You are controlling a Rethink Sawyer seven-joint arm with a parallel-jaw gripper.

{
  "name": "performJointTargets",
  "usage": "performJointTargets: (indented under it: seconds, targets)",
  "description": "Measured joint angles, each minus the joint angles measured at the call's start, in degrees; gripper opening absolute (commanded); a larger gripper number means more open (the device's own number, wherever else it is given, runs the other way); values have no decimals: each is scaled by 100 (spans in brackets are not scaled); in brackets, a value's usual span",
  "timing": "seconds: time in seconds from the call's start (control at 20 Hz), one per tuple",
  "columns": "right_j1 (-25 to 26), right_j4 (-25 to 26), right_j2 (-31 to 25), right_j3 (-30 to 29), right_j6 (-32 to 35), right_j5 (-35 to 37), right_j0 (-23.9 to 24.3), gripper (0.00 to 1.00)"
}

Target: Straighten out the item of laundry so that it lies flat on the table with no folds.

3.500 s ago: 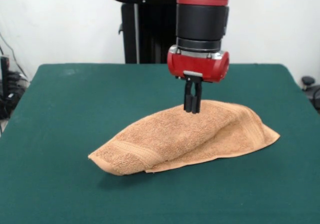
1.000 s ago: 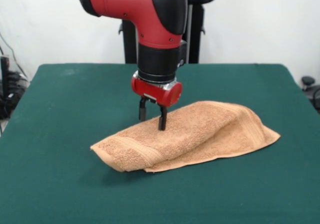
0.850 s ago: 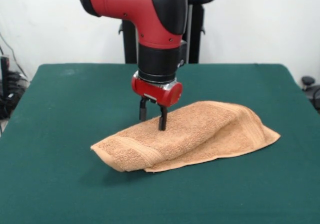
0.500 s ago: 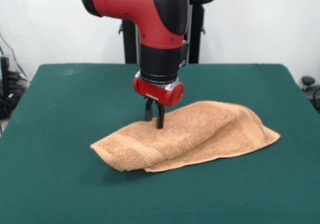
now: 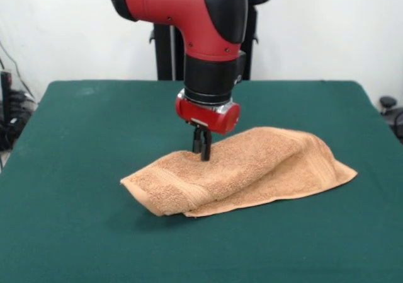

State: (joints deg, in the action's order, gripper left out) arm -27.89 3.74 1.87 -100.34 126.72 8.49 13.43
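The orange-tan towel [image 5: 245, 169] lies folded over on itself in a long bunched heap on the green table [image 5: 75, 169], right of the middle. A woven band shows near its left end. My gripper [image 5: 201, 149] comes down from the red arm onto the towel's upper fold, left of the towel's middle. Its two black fingers are closed together with a pinch of the towel's cloth between them. The care label is hidden.
The robot's black pedestal [image 5: 170, 43] stands behind the table's far edge. Cables and dark equipment [image 5: 9, 116] sit off the table's left side, and a dark object [image 5: 390, 109] off its right side.
The gripper moved from the towel's right-hand hump to its left part, came down open, then shut on the cloth. The towel's left end has since shifted slightly right.
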Motion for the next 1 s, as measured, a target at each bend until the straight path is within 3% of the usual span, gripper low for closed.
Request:
performJointTargets:
  seconds: [0.35,0.7,1.0]
  targets:
    - [-587,-19,120,-280,0,447,-95,0]
    - [-1370,-21,420,-479,0,1758,-367,0]
    - [-1332,-127,436,-596,0,1811,-297,0]
